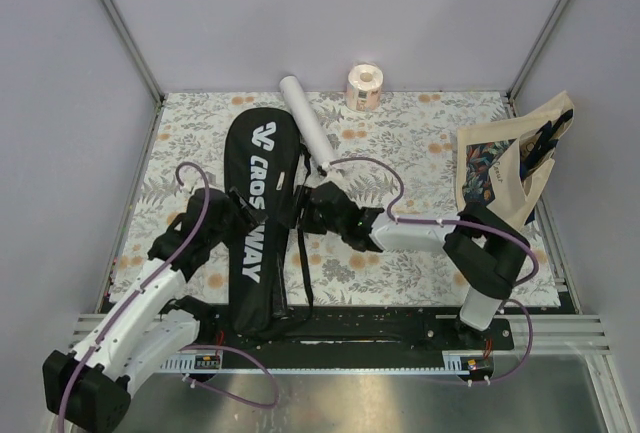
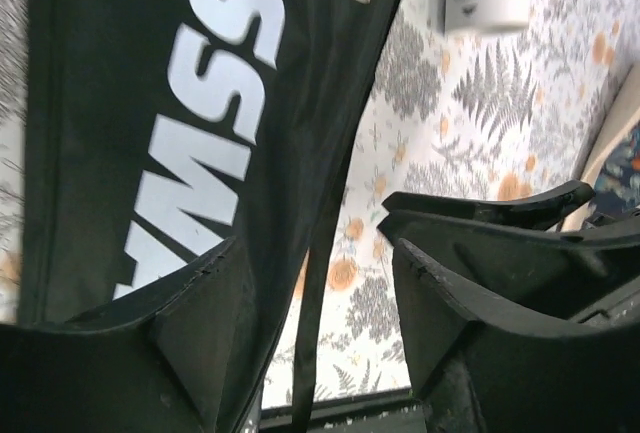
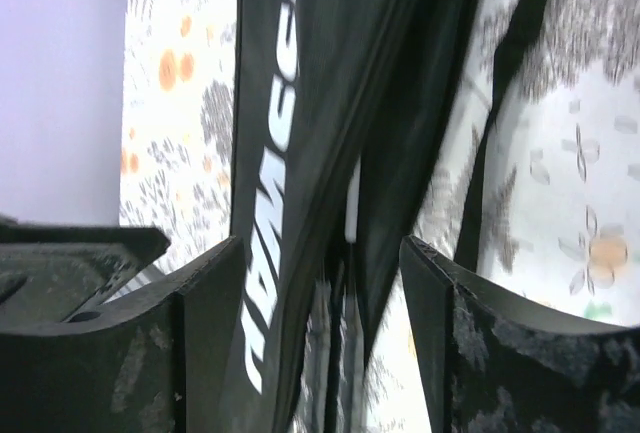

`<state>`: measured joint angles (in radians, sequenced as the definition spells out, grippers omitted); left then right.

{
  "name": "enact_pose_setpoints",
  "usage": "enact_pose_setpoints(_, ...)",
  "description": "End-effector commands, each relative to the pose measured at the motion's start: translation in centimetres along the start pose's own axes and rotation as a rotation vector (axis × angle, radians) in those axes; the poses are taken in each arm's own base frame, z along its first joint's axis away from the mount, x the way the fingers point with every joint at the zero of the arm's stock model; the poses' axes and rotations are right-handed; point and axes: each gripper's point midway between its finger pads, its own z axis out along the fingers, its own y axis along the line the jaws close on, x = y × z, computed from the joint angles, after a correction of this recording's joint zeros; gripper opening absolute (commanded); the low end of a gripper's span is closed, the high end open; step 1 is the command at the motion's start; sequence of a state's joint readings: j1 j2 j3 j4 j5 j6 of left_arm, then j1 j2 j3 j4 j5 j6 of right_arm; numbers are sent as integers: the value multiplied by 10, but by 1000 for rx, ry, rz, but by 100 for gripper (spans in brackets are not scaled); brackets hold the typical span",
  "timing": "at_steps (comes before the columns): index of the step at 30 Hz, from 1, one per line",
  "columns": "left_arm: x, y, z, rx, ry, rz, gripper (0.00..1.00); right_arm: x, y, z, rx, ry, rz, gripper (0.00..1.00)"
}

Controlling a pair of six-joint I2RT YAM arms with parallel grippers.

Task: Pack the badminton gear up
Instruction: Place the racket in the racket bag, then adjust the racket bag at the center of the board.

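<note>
While the long black fabric racket bag lettered "CROSSWAY" in white (image 1: pixel 250 238) lies lengthwise on the counter (image 1: pixel 420 143), wide end far and narrow end near, both tools meet it about halfway along. The left tool (image 2: pixel 315 248) sits at the bag's left side by the lettering, and the right tool (image 3: pixel 322 243) reaches in from the right to the bag's right edge. Each has its fingers spread apart, clamped on nothing.

From above, the two tools are dark shapes against dark fabric, and their gaps cannot be read. The wrist views settle it. The left wrist view shows the lettered face of the bag running down behind the left finger (image 2: pixel 190 333), with the bag's edge and a thin black strap (image 2: pixel 318 313) crossing the open gap; the right finger (image 2: pixel 470 323) stands over the floral cloth. The right wrist view shows the bag filling most of the gap between its fingers, and a thin pale strip (image 3: pixel 351 203) in a fold of the fabric, which cannot be identified.

Only the top view gives the whole layout: the white cylindrical tube (image 1: pixel 310 123) lies slanted just beside the bag's far right edge, a small pinkish paper roll (image 1: pixel 364 86) stands near the tube at the far edge, and a beige tote bag with colourful print (image 1: pixel 505 168) leans at the right wall, well apart from the tools.
</note>
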<state>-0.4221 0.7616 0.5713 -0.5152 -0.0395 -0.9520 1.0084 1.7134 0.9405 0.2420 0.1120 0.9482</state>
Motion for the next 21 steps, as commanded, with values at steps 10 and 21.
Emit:
enact_pose_setpoints(10,-43,3,-13,11,-78,49,66,-35,-35,80,179,-5,7,73)
enact_pose_setpoints(21,-41,14,-5,-13,-80,20,67,-6,-40,104,171,104,73,50)
